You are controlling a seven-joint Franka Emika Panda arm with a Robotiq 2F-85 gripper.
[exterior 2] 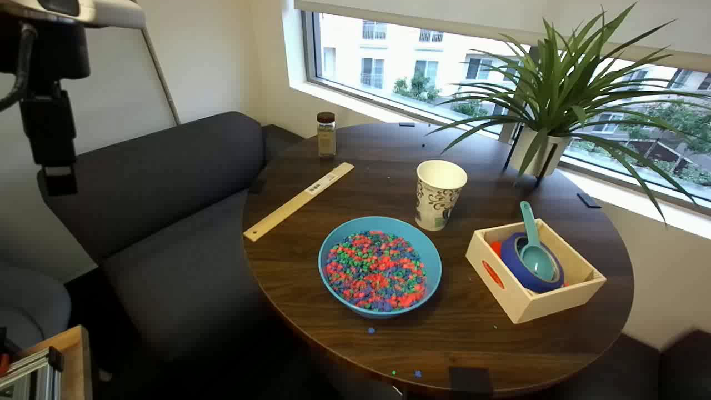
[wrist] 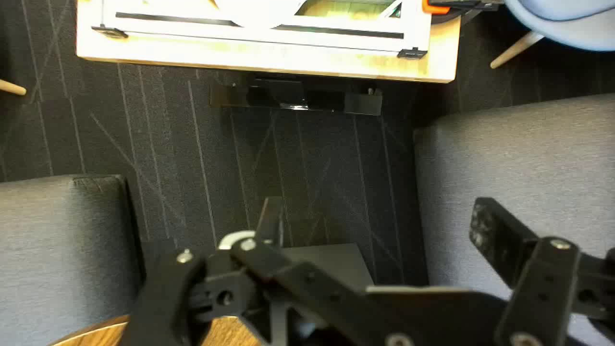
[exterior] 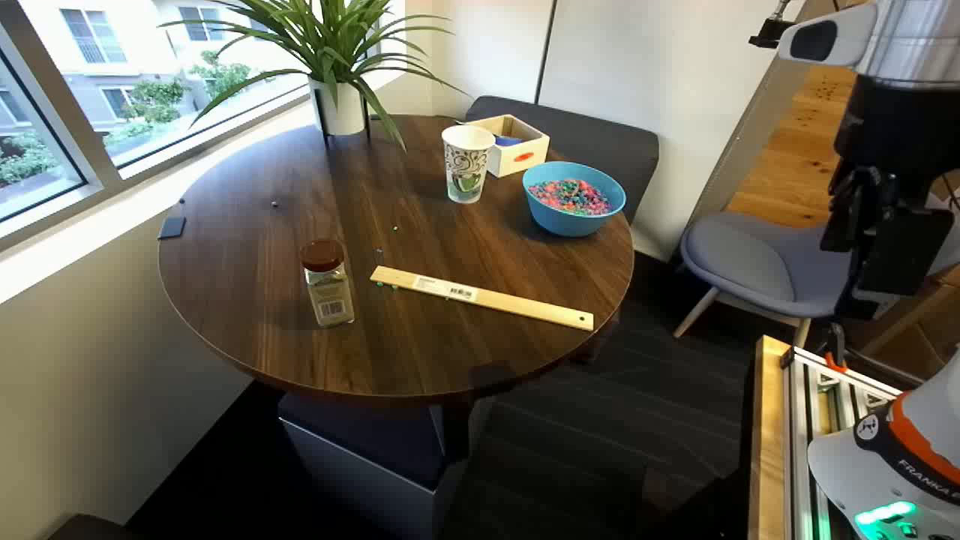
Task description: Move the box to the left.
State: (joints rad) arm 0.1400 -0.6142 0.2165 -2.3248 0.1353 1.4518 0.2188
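Shifting the box left looked liable to tip the cup, as that stood near; tool hung wide, empty.

Blue jumps out: that bowl, its bits speckled red, green and violet-blue! Just beside the bowl, the white cup wears dark scrollwork over a patch of green. Near the bowl, here's the pale-wood box, red oval on its side, with a teal scoop and a deep-blue ring inside. And well apart from the bowl, the gripper shows black, the plant bright green.
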